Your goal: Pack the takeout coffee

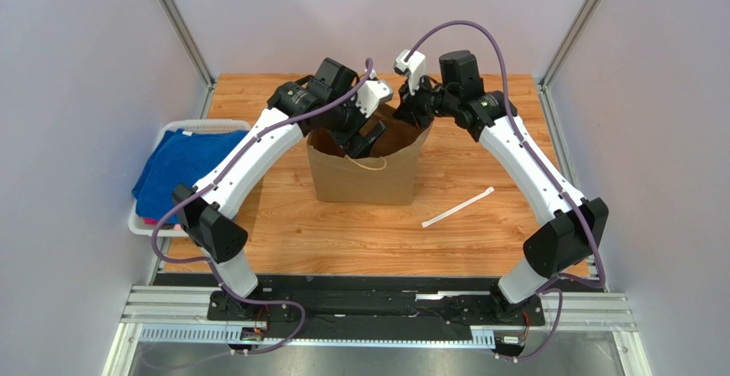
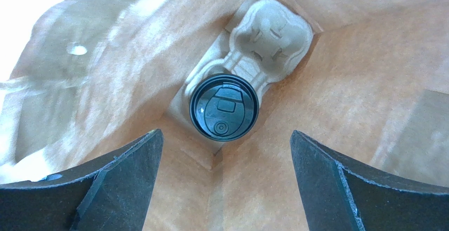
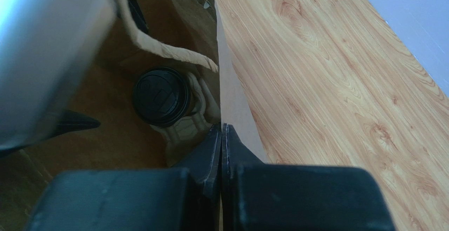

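The takeout coffee (image 2: pixel 224 107), seen by its round black lid, stands in one socket of the grey-brown pulp tray (image 2: pixel 274 31) at the bottom of the brown paper bag (image 1: pixel 364 179). My left gripper (image 2: pixel 225 135) is open and empty inside the bag mouth (image 1: pixel 364 141), above the cup and apart from it. My right gripper (image 3: pixel 222 127) is shut on the bag's right rim (image 3: pixel 232 99), at the bag's far right corner (image 1: pixel 420 119). The lid (image 3: pixel 159 95) and the tray (image 3: pixel 187 128) also show in the right wrist view.
A white paper-wrapped straw (image 1: pixel 457 207) lies on the wooden table to the right of the bag. A white basket (image 1: pixel 206 124) with a blue cloth (image 1: pixel 180 166) sits at the table's left edge. The bag's paper handle (image 3: pixel 158 52) hangs over its front.
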You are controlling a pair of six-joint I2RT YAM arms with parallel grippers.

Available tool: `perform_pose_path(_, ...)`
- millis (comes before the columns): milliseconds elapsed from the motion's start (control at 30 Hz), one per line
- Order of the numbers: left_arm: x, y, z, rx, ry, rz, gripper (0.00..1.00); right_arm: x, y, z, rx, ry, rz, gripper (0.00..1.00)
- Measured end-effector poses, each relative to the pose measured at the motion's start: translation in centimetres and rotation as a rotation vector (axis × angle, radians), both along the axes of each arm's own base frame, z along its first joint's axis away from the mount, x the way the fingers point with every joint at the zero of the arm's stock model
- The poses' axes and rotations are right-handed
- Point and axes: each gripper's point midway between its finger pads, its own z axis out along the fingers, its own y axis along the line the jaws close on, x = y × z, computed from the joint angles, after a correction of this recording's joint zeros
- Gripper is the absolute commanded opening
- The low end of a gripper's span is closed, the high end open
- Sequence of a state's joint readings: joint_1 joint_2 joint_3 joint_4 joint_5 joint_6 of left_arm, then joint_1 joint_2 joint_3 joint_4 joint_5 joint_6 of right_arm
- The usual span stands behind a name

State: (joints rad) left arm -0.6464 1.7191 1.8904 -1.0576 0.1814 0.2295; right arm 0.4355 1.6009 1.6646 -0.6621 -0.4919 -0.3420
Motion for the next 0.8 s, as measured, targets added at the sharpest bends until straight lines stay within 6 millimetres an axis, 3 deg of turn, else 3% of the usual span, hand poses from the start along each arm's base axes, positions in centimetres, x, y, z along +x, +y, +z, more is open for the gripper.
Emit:
perform_pose_path(133,-0.3,0.1,1.8,-0.030,-0.031,0.002,0.99,-0.1,0.1,-0.1,-0.001,0.000,0.003,0.02)
perform_pose_path(267,-0.6,0.6,4.5,-0.075,-0.084,0.008,0.99,-0.3,0.3,0.0,-0.002,-0.001,0.007,0.10)
perform_pose_path(500,0.2,1.9,10.3,-0.190,-0.196,0.047,0.99,-0.2,0.3,-0.1,-0.009,-0.003,-0.005,0.38)
perform_pose_path(667,0.2,2.9,12.2,-0.249,-0.232,0.061,0.99,-0.1,0.2,0.3,-0.009,-0.009,-0.012,0.48)
perform_pose_path(800,-0.3,3.2,13.5,-0.299,-0.250,0.059,0.99,0.2,0.2,1.8,0.005,-0.037,-0.022,0.66)
